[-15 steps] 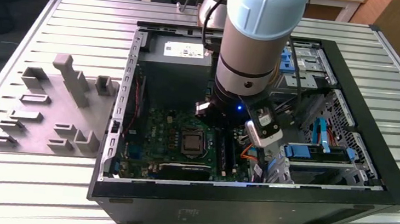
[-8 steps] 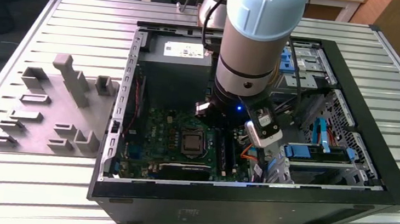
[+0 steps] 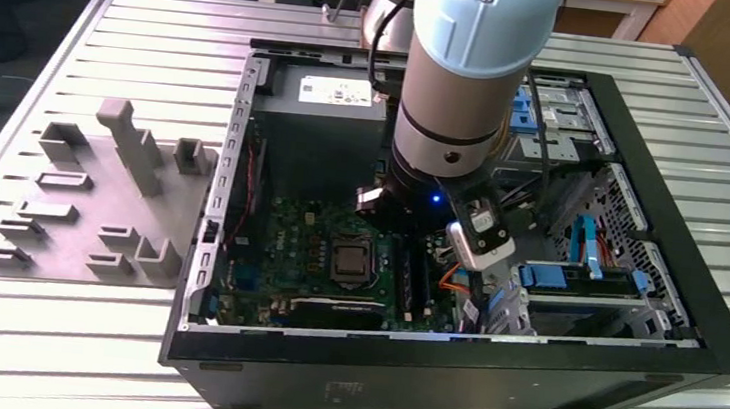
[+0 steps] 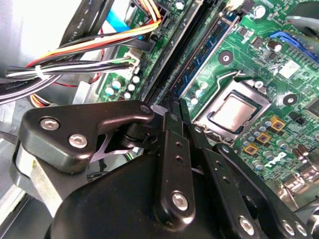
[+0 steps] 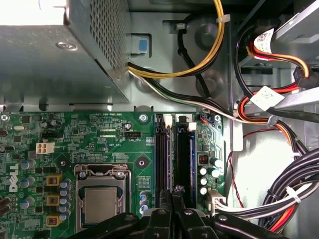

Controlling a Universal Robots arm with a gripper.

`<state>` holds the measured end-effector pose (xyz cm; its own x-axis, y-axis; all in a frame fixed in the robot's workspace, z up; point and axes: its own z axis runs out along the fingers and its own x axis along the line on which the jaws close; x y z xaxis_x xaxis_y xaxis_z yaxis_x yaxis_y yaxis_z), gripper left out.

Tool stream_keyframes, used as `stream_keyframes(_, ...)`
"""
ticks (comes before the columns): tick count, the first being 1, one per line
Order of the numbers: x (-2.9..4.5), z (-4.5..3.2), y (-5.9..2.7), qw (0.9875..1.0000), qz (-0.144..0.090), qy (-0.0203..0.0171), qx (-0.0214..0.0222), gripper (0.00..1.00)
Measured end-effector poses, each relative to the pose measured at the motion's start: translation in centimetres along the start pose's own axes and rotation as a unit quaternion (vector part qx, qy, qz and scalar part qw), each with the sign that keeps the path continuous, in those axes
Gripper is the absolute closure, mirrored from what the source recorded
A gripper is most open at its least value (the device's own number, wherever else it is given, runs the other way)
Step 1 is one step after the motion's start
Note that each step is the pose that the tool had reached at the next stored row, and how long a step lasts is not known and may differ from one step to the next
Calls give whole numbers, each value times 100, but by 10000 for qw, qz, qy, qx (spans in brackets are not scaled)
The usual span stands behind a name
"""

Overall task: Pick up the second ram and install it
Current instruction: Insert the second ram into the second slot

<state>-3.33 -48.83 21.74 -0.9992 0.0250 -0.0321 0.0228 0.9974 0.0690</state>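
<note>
Inside the open computer case, my gripper is lowered over the motherboard, next to the memory slots. In both wrist views the two black fingers sit close together at one end of the dark slot. A long, thin dark strip runs away from between them along that slot; I take it for the second ram, seen edge-on. The gripper looks shut on it. The neighbouring slot has blue edges. My fingers hide the near end of the stick.
The processor socket lies just beside the slots. Bundled cables and the power supply box crowd the other sides. In the exterior view, a grey fixture plate lies on the slatted table at the exterior view's left.
</note>
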Motion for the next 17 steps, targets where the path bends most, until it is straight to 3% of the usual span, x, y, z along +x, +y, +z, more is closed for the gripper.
stream_keyframes(3,0,0,-1,10000,0,1,-3,87)
stream_keyframes(7,0,1,0,10000,2,1,-50,87)
stream_keyframes(17,1,34,-3,10000,1,-1,-50,87)
